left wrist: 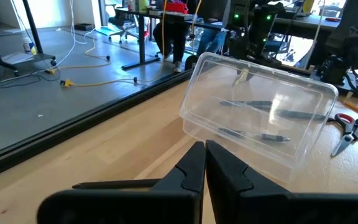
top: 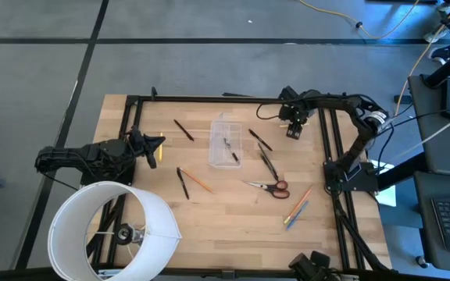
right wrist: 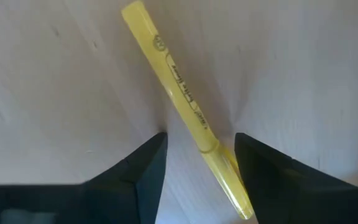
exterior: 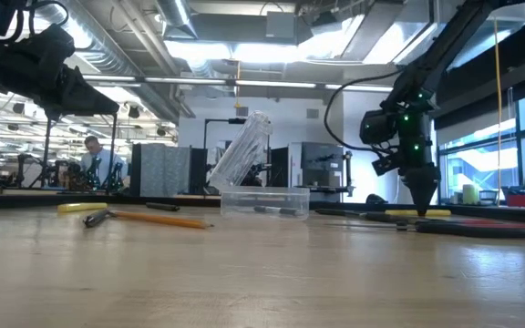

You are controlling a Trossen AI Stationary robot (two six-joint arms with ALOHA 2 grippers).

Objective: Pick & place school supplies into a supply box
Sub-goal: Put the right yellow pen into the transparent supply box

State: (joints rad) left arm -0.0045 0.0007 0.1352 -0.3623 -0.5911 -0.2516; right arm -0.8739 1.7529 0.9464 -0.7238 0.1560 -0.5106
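1. Yellow plastic, a slim highlighter pen [right wrist: 182,115], lies flat on the wooden table [top: 225,226] between the right gripper [right wrist: 197,152]'s parted dark fingers [right wrist: 145,165]; nothing is gripped yet.
2. To do this well, the fingers should likely straddle the barrel squarely, sink to the wood, then close.
3. The clear rectangular plastic supply box [top: 226,142] sits mid-table with its lid up, one pen inside.
4. Red-handled scissors [top: 270,186] lie loose nearby.
5. The left gripper [left wrist: 204,165] waits shut, empty.
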